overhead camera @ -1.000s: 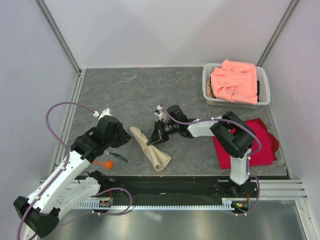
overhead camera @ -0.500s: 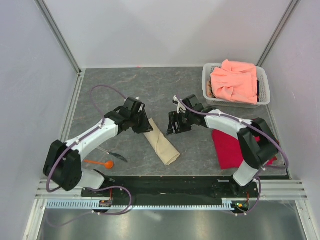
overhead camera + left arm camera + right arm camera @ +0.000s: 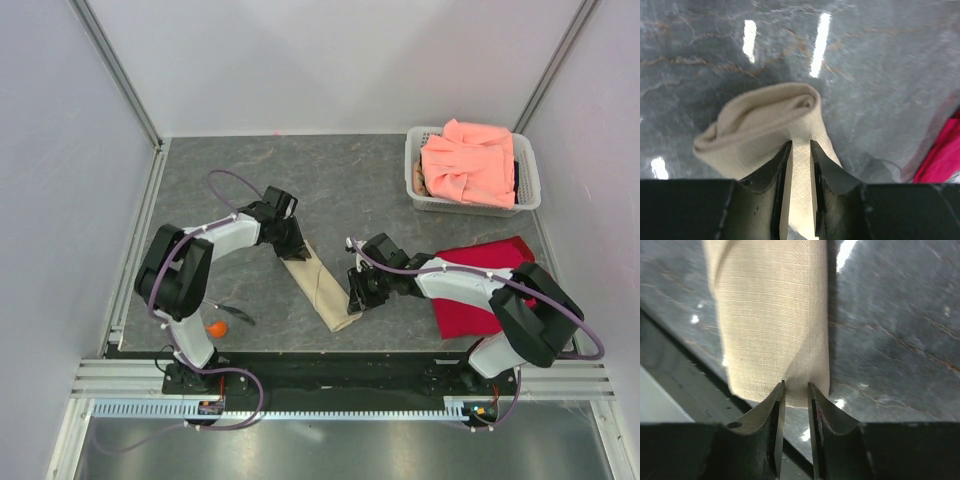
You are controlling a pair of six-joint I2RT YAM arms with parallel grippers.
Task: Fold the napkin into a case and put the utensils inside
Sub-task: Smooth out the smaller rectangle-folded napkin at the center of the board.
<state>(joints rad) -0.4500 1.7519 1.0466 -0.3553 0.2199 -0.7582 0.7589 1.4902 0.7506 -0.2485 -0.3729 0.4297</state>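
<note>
Case: the beige-tan case point(image 3: 322, 292) is laid on the counter point(image 3: 350, 190) as a long narrow roll, slanted from far-left to near-right, between the two arms.
Left end effector: the left end effector point(image 3: 800, 144) is set on the far-left end of the case; its fingers are drawn close together and a raised ridge of the cloth is pinched between them, with the rolled end bulging just beyond the tips.
Right end effector: the right end effector point(image 3: 796, 385) is placed at the near-right end of the case; its fingers are held narrowly apart, with the hem of the cloth seen at the tips. Whether the hem is clamped cannot be told.
Utensils: the orange spoon point(image 3: 214, 327) and the dark utensil point(image 3: 238, 316) are left on the counter to the left of the case, apart from it, by the left arm's base.
Surroundings: a white basket point(image 3: 465, 206) filled with a salmon-pink cloth point(image 3: 468, 160) is seen at the far right; a red cloth point(image 3: 475, 300) is spread beneath the right arm.
</note>
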